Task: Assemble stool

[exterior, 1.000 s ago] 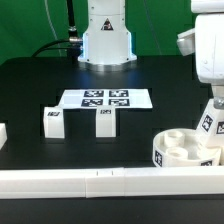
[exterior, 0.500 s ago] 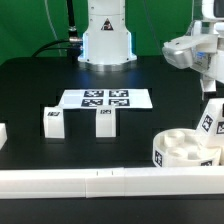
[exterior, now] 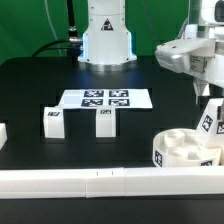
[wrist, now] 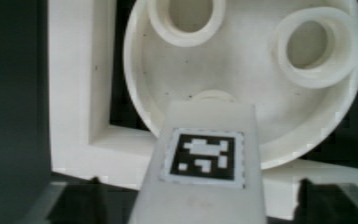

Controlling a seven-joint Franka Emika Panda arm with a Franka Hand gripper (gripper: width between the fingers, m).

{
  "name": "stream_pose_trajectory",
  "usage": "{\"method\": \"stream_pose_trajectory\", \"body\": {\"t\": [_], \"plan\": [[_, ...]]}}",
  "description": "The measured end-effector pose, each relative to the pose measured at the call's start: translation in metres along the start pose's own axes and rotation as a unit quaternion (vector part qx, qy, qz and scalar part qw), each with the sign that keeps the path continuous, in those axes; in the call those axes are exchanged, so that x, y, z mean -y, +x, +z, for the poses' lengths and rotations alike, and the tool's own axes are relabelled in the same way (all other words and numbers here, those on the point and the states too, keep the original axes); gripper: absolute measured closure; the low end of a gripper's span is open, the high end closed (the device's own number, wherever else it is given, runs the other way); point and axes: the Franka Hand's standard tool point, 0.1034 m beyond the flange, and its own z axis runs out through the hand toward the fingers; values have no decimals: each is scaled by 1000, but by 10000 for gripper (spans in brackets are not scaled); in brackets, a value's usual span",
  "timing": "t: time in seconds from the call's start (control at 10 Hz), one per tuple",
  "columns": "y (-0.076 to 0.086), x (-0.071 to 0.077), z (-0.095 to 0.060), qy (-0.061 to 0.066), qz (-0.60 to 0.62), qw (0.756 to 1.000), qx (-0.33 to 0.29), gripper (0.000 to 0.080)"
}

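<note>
In the exterior view the round seat (exterior: 184,150) lies on the black desk (exterior: 30,85) at the exterior view's right, touching the front rail (exterior: 100,181); a tagged leg (exterior: 210,116) stands tilted at the seat's far edge, directly beneath the arm's wrist (exterior: 192,55); two more legs (exterior: 53,120) (exterior: 105,120) stand upright just in front of the marker board (exterior: 105,98), well apart from the seat.

In the wrist view the tilted leg (wrist: 208,165) fills the foreground over the seat (wrist: 229,90), whose two sockets (wrist: 185,20) (wrist: 318,45) show open; a rail (wrist: 78,90) borders the seat; the jaws flank the leg, but I cannot tell whether they are clamped on it.
</note>
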Motion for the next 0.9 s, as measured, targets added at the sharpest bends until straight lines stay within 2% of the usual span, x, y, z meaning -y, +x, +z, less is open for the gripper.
{"method": "stream_pose_trajectory", "body": {"t": [0.1, 0.2, 0.5, 0.7, 0.9], "plan": [[0, 0, 0, 0, 0, 1000, 0, 352], [-1, 0, 0, 0, 1, 1000, 0, 461], [-1, 0, 0, 0, 33, 999, 0, 461], [-1, 1, 0, 2, 106, 994, -1, 461], [0, 3, 1, 13, 231, 973, 4, 460]]}}
